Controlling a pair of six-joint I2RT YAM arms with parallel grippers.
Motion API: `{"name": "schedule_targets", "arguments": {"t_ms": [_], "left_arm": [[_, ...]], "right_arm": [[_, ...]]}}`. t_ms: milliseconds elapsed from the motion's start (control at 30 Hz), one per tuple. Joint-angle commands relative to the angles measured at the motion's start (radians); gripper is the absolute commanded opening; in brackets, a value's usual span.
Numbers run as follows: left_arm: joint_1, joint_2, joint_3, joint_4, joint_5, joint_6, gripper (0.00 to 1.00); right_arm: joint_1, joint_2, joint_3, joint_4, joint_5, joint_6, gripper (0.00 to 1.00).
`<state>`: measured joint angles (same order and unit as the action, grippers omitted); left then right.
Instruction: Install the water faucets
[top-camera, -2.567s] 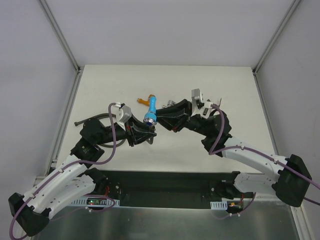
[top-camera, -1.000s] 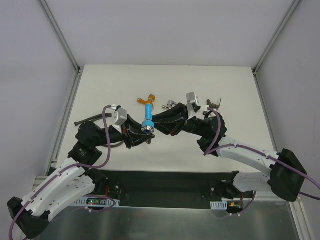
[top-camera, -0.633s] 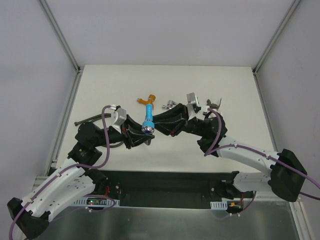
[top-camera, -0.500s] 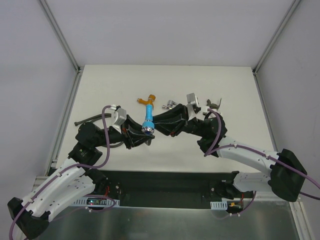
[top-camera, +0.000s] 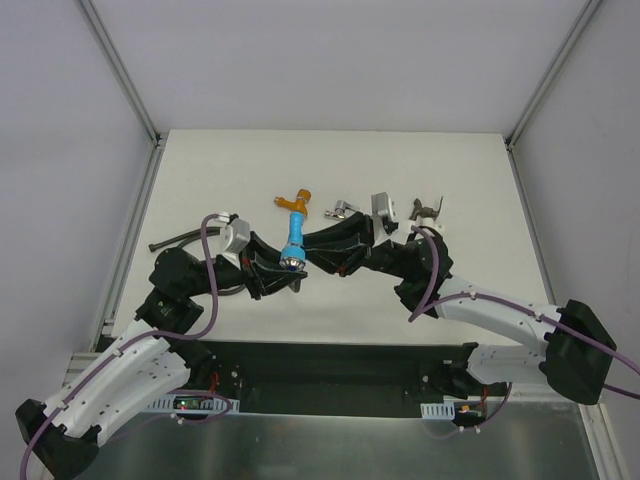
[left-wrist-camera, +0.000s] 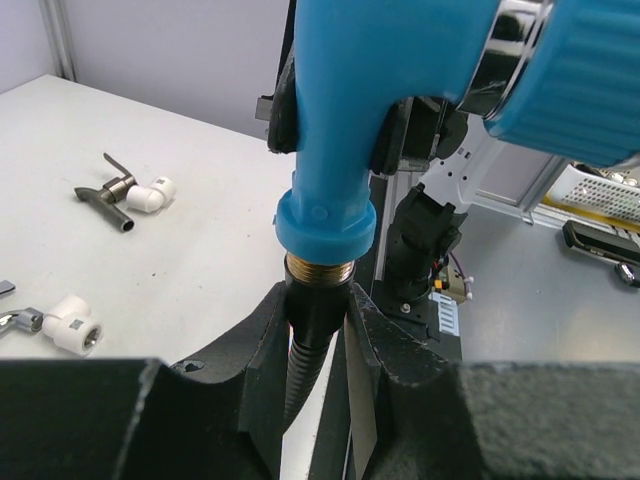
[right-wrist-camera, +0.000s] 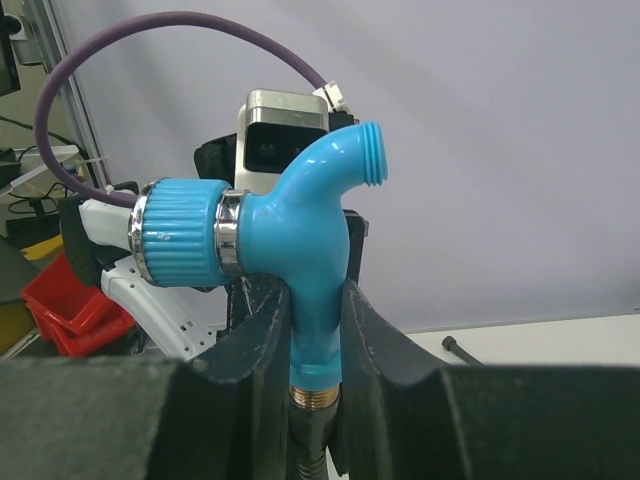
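The bright blue faucet (top-camera: 292, 243) is held up off the table between both grippers. Its brass thread (left-wrist-camera: 318, 268) meets the end of the dark flexible hose (left-wrist-camera: 305, 345). My left gripper (left-wrist-camera: 315, 315) is shut on that hose end just below the thread; it also shows in the top view (top-camera: 276, 272). My right gripper (right-wrist-camera: 318, 310) is shut on the blue faucet's neck (right-wrist-camera: 300, 230); it also shows in the top view (top-camera: 316, 250). The orange-brass faucet (top-camera: 296, 202), chrome faucet (top-camera: 342, 209) and dark grey-brown faucet (top-camera: 427, 210) lie on the table behind.
The hose (top-camera: 180, 240) trails left across the table; its free end (right-wrist-camera: 455, 347) lies on the surface. The dark faucet (left-wrist-camera: 105, 190) has a white elbow (left-wrist-camera: 152, 194) on it. A second white elbow (left-wrist-camera: 72, 322) lies nearer.
Both grippers have shifted slightly left and nearer with the blue faucet and hose end between them. The faucets on the table have not moved.
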<state>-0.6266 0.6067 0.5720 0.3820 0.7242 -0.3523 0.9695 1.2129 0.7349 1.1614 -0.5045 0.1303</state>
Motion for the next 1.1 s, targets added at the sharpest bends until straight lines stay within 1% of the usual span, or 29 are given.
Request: {"name": "schedule_targets", "arguments": {"t_ms": [0,167,267,300,433,667,700,867,900,967,1000,1067], "left_arm": [[0.015,-0.036,0.003,0.092,-0.052,0.027,0.00],[0.015,-0.045,0.003,0.075,-0.075,0.052,0.00],[0.015,-0.050,0.005,0.064,-0.077,0.067,0.00],[0.015,-0.053,0.006,0.055,-0.081,0.075,0.00],[0.015,-0.064,0.011,0.029,-0.106,0.105,0.00],[0.015,-0.099,0.009,-0.003,-0.166,0.141,0.00],[0.015,-0.102,0.009,-0.006,-0.172,0.144,0.00],[0.015,-0.120,0.003,-0.015,-0.213,0.156,0.00],[0.015,-0.124,0.003,-0.017,-0.218,0.160,0.00],[0.016,-0.128,0.003,-0.018,-0.224,0.165,0.00],[0.015,-0.131,0.002,-0.020,-0.227,0.168,0.00],[0.015,-0.139,0.000,-0.020,-0.235,0.171,0.00]], "right_arm": [[0.026,-0.032,-0.008,-0.015,0.030,-0.058,0.02],[0.063,-0.036,0.006,-0.106,0.090,-0.124,0.02],[0.095,-0.044,0.012,-0.175,0.155,-0.204,0.02],[0.113,-0.047,0.015,-0.190,0.199,-0.218,0.02],[0.161,-0.050,0.020,-0.250,0.297,-0.277,0.02],[0.264,-0.030,0.026,-0.285,0.489,-0.363,0.02],[0.271,-0.027,0.026,-0.287,0.551,-0.368,0.02],[0.351,0.002,0.043,-0.305,0.699,-0.442,0.02],[0.365,0.008,0.047,-0.307,0.760,-0.451,0.02],[0.399,0.025,0.060,-0.308,0.810,-0.480,0.02],[0.408,0.033,0.064,-0.310,0.863,-0.489,0.02],[0.437,0.050,0.073,-0.310,0.903,-0.511,0.02]]}}
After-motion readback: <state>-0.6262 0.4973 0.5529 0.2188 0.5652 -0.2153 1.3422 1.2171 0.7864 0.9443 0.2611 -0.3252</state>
